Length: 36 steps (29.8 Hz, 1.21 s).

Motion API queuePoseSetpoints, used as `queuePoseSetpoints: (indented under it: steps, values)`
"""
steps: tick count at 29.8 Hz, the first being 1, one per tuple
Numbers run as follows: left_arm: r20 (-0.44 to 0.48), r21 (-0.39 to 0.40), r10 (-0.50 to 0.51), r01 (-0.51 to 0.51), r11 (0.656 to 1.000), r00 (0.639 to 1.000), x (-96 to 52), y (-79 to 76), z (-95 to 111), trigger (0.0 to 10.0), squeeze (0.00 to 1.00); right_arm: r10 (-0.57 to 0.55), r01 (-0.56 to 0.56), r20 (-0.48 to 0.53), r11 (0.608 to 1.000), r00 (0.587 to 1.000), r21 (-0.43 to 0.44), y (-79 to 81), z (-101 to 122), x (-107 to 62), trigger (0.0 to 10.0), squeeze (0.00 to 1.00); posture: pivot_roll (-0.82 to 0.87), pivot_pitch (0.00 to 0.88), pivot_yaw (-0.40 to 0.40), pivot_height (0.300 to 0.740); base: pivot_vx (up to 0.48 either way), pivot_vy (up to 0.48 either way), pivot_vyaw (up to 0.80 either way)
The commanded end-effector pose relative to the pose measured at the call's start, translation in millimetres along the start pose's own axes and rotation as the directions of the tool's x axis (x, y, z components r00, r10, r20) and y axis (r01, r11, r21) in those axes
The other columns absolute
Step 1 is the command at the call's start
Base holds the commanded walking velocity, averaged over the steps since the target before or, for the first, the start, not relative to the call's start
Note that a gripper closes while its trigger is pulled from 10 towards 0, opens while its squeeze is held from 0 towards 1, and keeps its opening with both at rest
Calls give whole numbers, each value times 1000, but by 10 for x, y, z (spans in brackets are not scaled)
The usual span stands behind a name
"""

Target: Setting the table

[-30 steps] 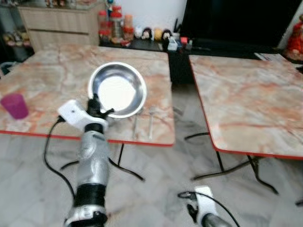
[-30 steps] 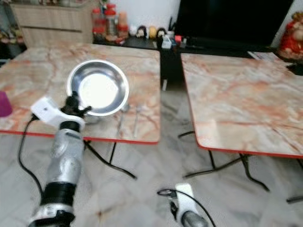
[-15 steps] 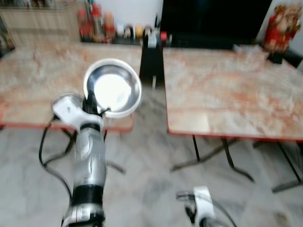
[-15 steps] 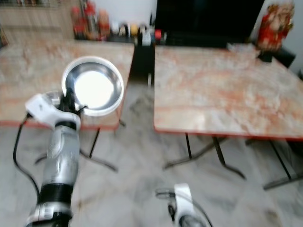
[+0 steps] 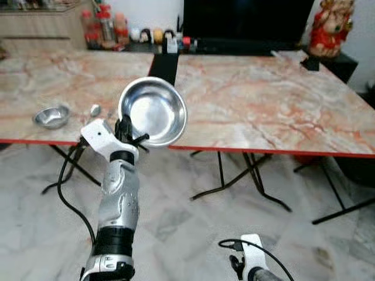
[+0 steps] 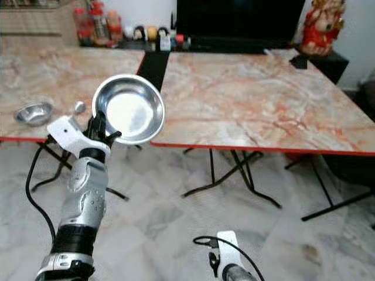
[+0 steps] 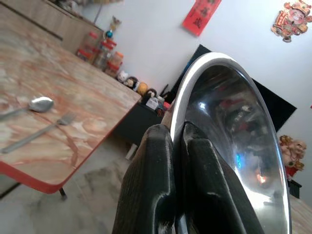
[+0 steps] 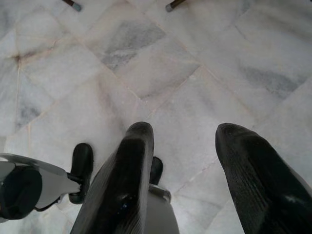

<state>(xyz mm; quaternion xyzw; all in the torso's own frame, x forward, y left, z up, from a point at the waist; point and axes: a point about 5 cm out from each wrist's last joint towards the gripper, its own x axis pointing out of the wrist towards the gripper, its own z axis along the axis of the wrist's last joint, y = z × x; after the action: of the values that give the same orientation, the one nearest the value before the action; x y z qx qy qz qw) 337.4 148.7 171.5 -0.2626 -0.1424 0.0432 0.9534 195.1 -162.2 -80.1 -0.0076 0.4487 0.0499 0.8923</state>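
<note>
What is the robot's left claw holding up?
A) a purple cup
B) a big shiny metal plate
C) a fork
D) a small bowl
B: the left claw is pinched on the rim of the big shiny metal plate, held up in front of the tables, while the small bowl sits on the left table.

Your silver left arm (image 5: 119,196) wears a black band, white wrist camera box and looping black cable (image 5: 65,196).
</note>
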Motion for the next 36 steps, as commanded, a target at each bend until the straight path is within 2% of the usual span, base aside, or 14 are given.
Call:
queuePoseSetpoints:
  steps: [1, 31, 36]
  values:
    - [23, 12, -10, 10, 1000, 1000, 20, -8, 61, 10000, 0, -3, 3, 11, 1000, 1000, 0, 0, 36, 6, 10000, 0, 82, 0, -38, 740, 386, 0, 0]
    - [22, 9, -47, 47, 999, 999, 41, -85, 56, 10000, 0, -1, 1, 12, 1000, 1000, 5, 14, 50, 11, 10000, 0, 80, 0, -35, 740, 437, 0, 0]
    - [-1, 9, -69, 69, 998, 998, 45, -138, 10, 10000, 0, -5, 5, 12, 1000, 1000, 4, 3, 58, 11, 10000, 0, 70, 0, -33, 740, 339, 0, 0]
